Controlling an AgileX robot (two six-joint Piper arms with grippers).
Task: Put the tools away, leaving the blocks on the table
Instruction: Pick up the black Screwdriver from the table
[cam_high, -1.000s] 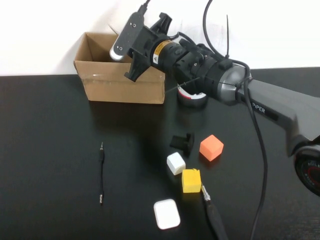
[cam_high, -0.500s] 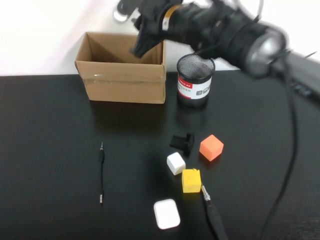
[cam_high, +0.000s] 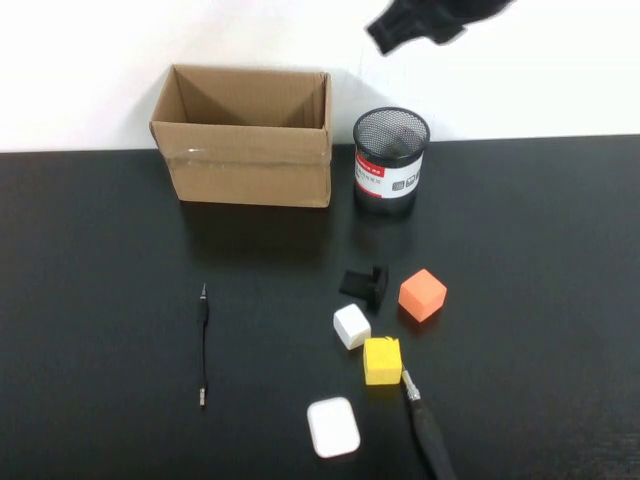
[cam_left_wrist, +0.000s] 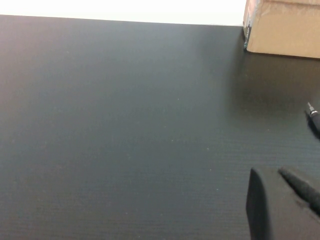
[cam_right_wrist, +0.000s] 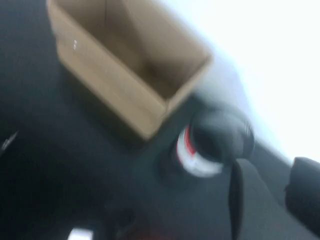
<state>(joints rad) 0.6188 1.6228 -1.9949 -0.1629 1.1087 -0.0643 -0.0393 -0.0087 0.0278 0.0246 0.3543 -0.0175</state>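
The thin black cable lies left of centre on the black table (cam_high: 90, 300); its tip shows in the left wrist view (cam_left_wrist: 313, 116). The thick black-handled screwdriver (cam_high: 427, 428) lies at the front edge, tip beside the yellow block (cam_high: 382, 361). The white block (cam_high: 351, 326) and the orange block (cam_high: 422, 295) sit nearby. The scissors are out of view. My right gripper (cam_right_wrist: 267, 167) is open and empty, high above the box and cup; only a blurred dark part of that arm (cam_high: 420, 22) shows in the high view. My left gripper (cam_left_wrist: 272, 172) hangs low over bare table, fingers together.
An open cardboard box (cam_high: 245, 150) stands at the back, also in the right wrist view (cam_right_wrist: 130, 65). A black mesh cup (cam_high: 390, 162) stands to its right. A small black part (cam_high: 364, 283) and a white rounded case (cam_high: 333, 428) lie near the blocks.
My right arm has risen from over the box and swung up and to the right, almost out of the high view. Nothing on the table has moved.
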